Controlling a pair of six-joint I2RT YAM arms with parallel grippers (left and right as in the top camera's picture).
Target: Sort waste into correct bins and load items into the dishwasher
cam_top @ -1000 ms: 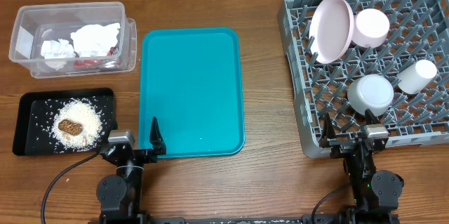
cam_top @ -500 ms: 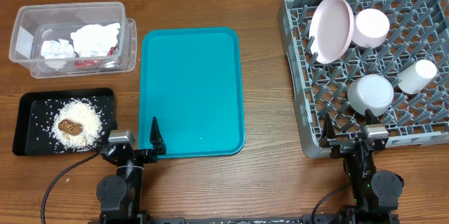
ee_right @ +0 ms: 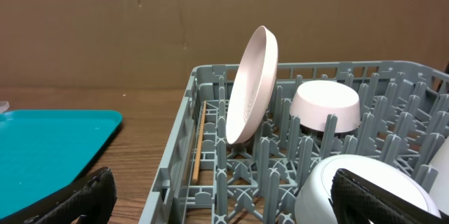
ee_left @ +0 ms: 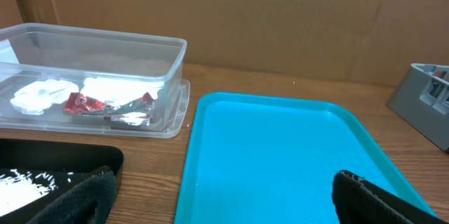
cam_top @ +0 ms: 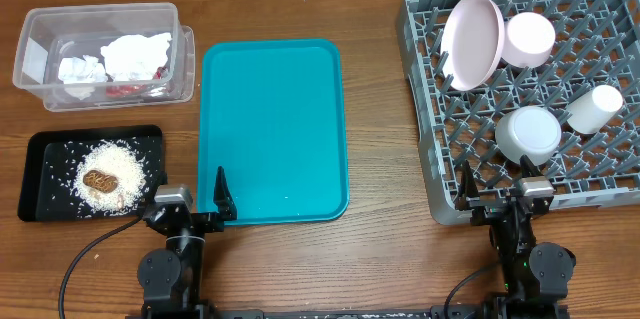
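Four dishes stand in the grey rack point(cam_top: 418, 89) at 2 o'clock on the counter point(cam_top: 385, 259): pink plate point(cam_top: 473, 41), pale dish point(cam_top: 530, 39), bowl point(cam_top: 528, 134) and cup point(cam_top: 595, 109). We see napkins point(cam_top: 135, 56) and a red wrapper point(cam_top: 125, 89) in the clear tub point(cam_top: 40, 21) at 10, crumbs point(cam_top: 132, 159) and a biscuit piece point(cam_top: 100, 180) in the black tray point(cam_top: 42, 154) at 8. Our left claw point(cam_top: 195, 209) at 7 and right claw point(cam_top: 500, 204) at 5 both gape, holding nothing.

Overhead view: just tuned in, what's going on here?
Nothing is being handled. The left gripper and right gripper both sit open and empty at the near edge of the table. Napkins and a red wrapper lie in the clear tub, crumbs and a biscuit piece in the black tray. The plate, dish, cup and bowl are in the grey rack.
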